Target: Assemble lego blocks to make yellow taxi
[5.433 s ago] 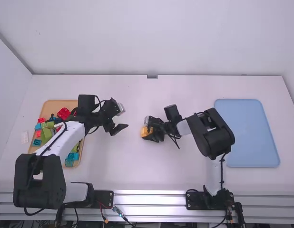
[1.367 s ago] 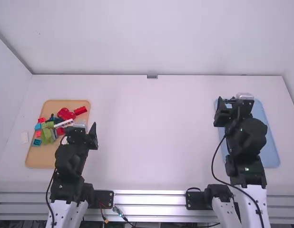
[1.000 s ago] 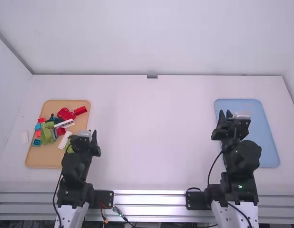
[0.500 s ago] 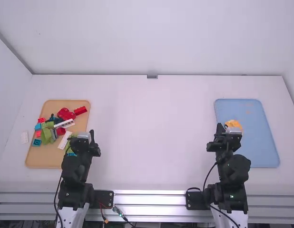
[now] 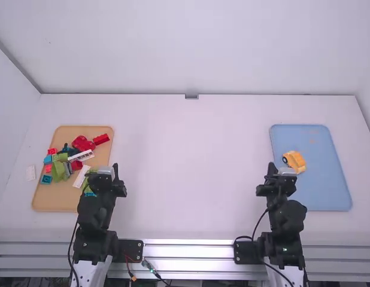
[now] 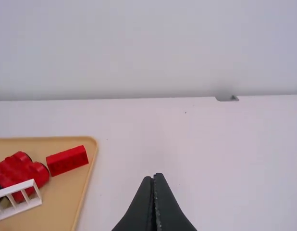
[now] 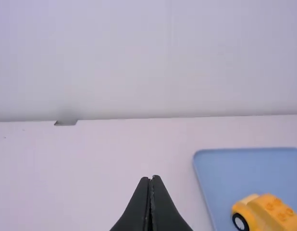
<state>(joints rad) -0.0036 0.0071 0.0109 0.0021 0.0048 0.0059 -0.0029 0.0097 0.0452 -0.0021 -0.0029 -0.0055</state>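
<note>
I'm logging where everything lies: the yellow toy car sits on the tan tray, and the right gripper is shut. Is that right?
Not quite: the yellow toy car sits on the blue tray, as the high view shows. The right gripper is shut, as you say.

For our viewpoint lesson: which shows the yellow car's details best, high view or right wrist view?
The right wrist view: closer up, it shows a wheel and top studs of the yellow car, though the picture's edge cuts the car off. The high view shows it smaller, on the blue tray.
</note>
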